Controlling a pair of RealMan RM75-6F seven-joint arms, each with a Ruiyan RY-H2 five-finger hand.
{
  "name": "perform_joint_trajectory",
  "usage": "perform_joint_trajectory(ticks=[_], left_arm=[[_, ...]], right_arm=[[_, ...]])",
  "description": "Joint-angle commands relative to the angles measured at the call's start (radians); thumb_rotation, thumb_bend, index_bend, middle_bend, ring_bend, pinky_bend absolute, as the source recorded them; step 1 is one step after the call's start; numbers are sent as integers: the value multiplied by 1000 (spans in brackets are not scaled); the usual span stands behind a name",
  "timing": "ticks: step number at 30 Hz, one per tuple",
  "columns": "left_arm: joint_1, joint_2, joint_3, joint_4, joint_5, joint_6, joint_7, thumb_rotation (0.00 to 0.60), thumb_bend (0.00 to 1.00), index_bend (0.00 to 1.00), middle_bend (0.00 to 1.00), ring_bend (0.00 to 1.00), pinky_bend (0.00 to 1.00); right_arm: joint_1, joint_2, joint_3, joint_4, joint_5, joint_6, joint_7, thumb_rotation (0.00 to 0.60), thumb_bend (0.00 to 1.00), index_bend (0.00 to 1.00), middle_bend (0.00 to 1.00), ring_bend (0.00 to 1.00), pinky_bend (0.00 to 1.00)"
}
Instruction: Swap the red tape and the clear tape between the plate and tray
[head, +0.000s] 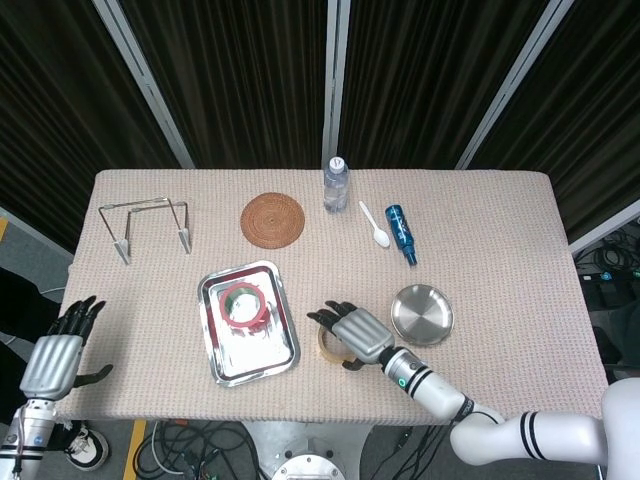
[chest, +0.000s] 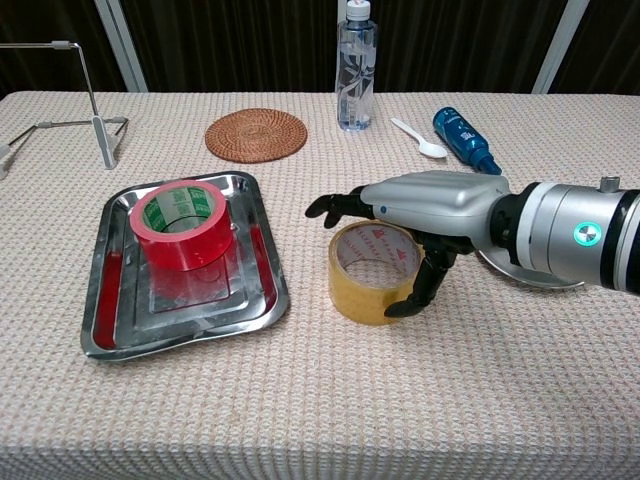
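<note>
The red tape (head: 246, 305) (chest: 180, 225) lies in the steel tray (head: 215, 345) (chest: 110, 330) left of centre. The clear yellowish tape (head: 328, 347) (chest: 365, 285) lies flat on the cloth between the tray and the round steel plate (head: 421, 314). My right hand (head: 355, 333) (chest: 420, 205) is spread low over the clear tape. Its fingers reach across the top of the roll and its thumb hangs down by the roll's right side, with no firm grip to be seen. My left hand (head: 55, 355) is over the table's left front edge, fingers apart and holding nothing. The plate holds nothing.
Along the far side stand a wire rack (head: 150, 225), a woven coaster (head: 272, 219) (chest: 256, 134), a water bottle (head: 336, 185) (chest: 356, 65), a white spoon (head: 375, 226) (chest: 420, 138) and a blue tube (head: 400, 232) (chest: 465, 135). My right forearm covers most of the plate in the chest view.
</note>
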Motion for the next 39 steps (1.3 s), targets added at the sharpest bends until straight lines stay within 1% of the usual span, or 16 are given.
perform_joint_trajectory(ticks=[1, 5, 10, 13, 17, 20, 23, 28, 30, 32, 33, 34, 35, 37, 39], left_arm=[[4, -1, -5, 5, 1, -8, -5, 600, 108, 52, 0, 0, 187], [9, 2, -13, 4, 4, -19, -11, 600, 109, 52, 0, 0, 187], [15, 9, -23, -2, 12, -21, -14, 600, 109, 52, 0, 0, 188], [17, 9, -26, -1, 21, -24, -21, 600, 108, 52, 0, 0, 188], [20, 11, -26, 3, 46, -21, -43, 600, 109, 52, 0, 0, 188], [23, 14, -27, 5, 53, -22, -49, 600, 109, 52, 0, 0, 188], [25, 14, -30, 7, 51, -34, -57, 600, 108, 52, 0, 0, 188], [25, 7, -36, 10, 51, -46, -59, 600, 108, 52, 0, 0, 188], [26, 7, -37, 11, 53, -48, -59, 600, 108, 52, 0, 0, 188], [27, 7, -40, 11, 54, -49, -61, 600, 108, 52, 0, 0, 188], [28, 8, -41, 11, 54, -49, -62, 600, 109, 52, 0, 0, 188], [29, 8, -42, 12, 54, -48, -64, 600, 109, 52, 0, 0, 188], [31, 8, -44, 13, 54, -48, -66, 600, 109, 52, 0, 0, 188], [33, 8, -45, 14, 55, -47, -68, 600, 109, 52, 0, 0, 188], [35, 7, -46, 16, 59, -45, -69, 600, 108, 52, 0, 0, 188]], right_arm=[[-4, -11, -5, 0, 10, 25, -16, 600, 203, 0, 253, 175, 322], [-10, -5, -7, -10, 1, 48, -11, 600, 235, 0, 347, 276, 411], [-48, 74, 9, -69, -43, 128, 25, 600, 240, 0, 362, 290, 424], [-83, 137, 0, -82, -50, 174, 33, 600, 240, 0, 360, 289, 424], [-132, 161, -31, -32, -27, 215, 29, 600, 240, 0, 342, 288, 418], [-164, 165, -45, 5, -3, 218, 69, 600, 240, 0, 335, 288, 413], [-189, 171, -60, 38, -12, 213, 113, 600, 240, 0, 335, 288, 413], [-209, 169, -62, 66, -36, 216, 156, 600, 239, 0, 323, 283, 403], [-211, 173, -63, 70, -39, 201, 172, 600, 227, 0, 272, 237, 359], [-212, 179, -62, 72, -43, 190, 183, 600, 188, 0, 153, 108, 245], [-214, 181, -61, 73, -47, 189, 188, 600, 169, 0, 114, 69, 203], [-216, 183, -60, 74, -54, 191, 194, 600, 127, 0, 53, 20, 131], [-220, 188, -60, 74, -62, 194, 204, 600, 85, 0, 18, 1, 75], [-226, 198, -59, 69, -71, 196, 218, 600, 28, 0, 0, 0, 16], [-234, 218, -59, 54, -79, 194, 240, 600, 5, 0, 0, 0, 0]])
